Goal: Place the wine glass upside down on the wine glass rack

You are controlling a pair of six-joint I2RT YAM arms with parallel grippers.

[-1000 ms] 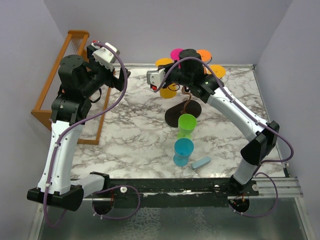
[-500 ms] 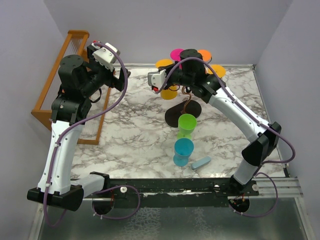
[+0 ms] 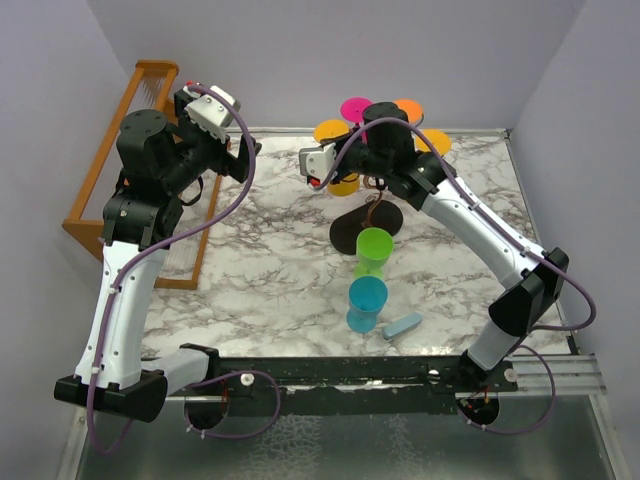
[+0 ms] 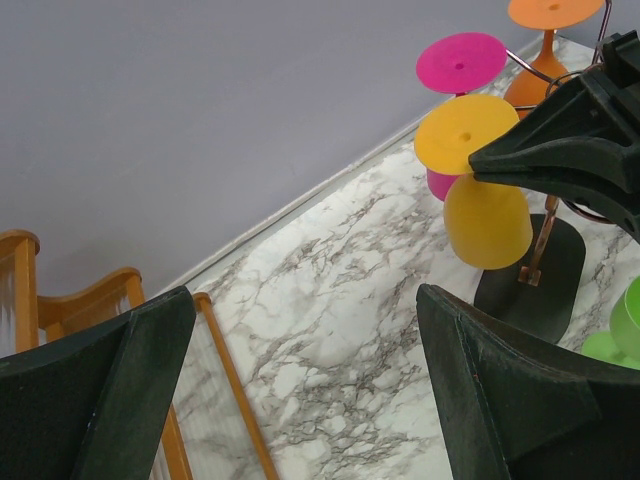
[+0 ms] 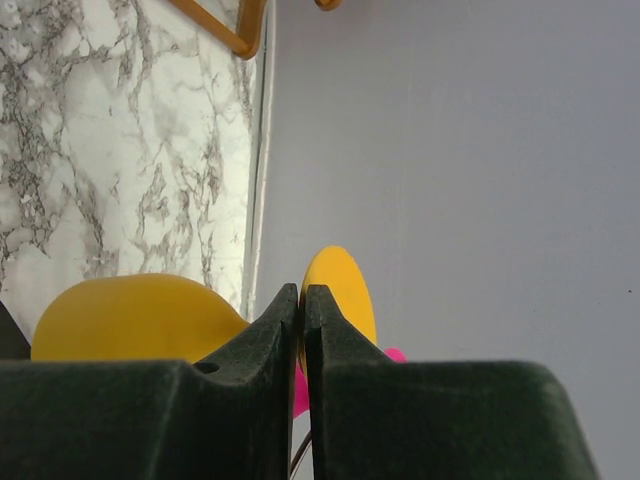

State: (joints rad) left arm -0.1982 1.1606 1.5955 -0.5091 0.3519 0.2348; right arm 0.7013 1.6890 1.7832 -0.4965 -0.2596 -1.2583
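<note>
Right wrist view: right hand [image 5: 301,296] clenched on the stem of the yellow wine glass [image 5: 130,318], bowl to its left; left hand [image 4: 305,300] spread wide above the table [image 4: 330,240].

A wooden rack [image 3: 152,78] stands along the marble table's [image 3: 280,260] left edge.

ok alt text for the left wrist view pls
The right end effector pinches the stem of a yellow wine glass, held upside down at the wire wine glass rack, where a pink glass and an orange glass hang. In the foreground, the left end effector stands open and empty above the marble table.
</note>
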